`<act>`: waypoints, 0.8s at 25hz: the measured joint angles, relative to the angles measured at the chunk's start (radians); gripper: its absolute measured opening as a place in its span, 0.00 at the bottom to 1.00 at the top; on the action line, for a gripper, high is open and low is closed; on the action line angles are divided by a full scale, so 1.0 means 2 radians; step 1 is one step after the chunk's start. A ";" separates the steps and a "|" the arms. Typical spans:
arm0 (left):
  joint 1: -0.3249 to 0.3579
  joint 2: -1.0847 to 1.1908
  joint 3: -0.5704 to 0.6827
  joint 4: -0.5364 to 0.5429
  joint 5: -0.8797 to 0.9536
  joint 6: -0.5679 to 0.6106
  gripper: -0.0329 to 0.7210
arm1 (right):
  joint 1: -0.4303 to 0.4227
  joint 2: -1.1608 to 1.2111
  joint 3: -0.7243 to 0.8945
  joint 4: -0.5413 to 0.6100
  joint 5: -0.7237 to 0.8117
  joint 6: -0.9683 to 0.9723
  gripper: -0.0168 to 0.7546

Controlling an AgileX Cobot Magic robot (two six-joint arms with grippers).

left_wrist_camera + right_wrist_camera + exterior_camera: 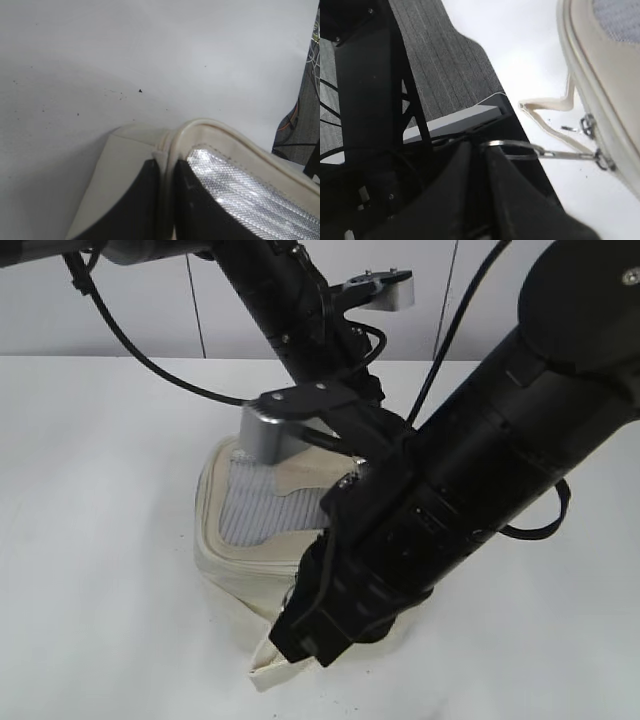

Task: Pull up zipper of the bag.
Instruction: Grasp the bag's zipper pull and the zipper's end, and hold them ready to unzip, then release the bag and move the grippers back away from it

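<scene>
The cream bag (240, 545) sits mid-table, with its grey mesh lid panel (250, 505) facing up. In the left wrist view my left gripper (166, 200) is shut on the bag's cream lid rim (167, 145) at a corner, beside the mesh (240, 185). In the exterior view its tips are hidden behind the right arm. My right gripper (482, 150) is shut on a silver ring pull (507, 145), joined by a taut link to a slider (604, 160) on the zipper track (577, 65). It is low at the bag's front (300, 635).
A second slider (587, 124) hangs on the rim nearby. The loose strap flap (550, 107) lies on the white table (100, 490) in front of the bag (270, 670). The table edge and grey floor (445, 60) lie behind my right gripper.
</scene>
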 joint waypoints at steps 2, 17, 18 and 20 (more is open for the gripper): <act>0.000 0.000 0.000 0.002 -0.004 -0.001 0.12 | 0.002 0.000 0.000 -0.025 0.004 0.039 0.24; 0.002 -0.028 0.000 0.038 -0.027 -0.002 0.36 | -0.093 -0.058 -0.006 -0.104 0.002 0.180 0.73; 0.003 -0.032 0.000 0.045 -0.028 -0.008 0.38 | -0.107 -0.060 -0.006 -0.107 0.002 0.183 0.73; 0.005 -0.041 0.000 0.058 -0.029 -0.027 0.39 | -0.139 -0.065 -0.006 -0.109 0.002 0.186 0.73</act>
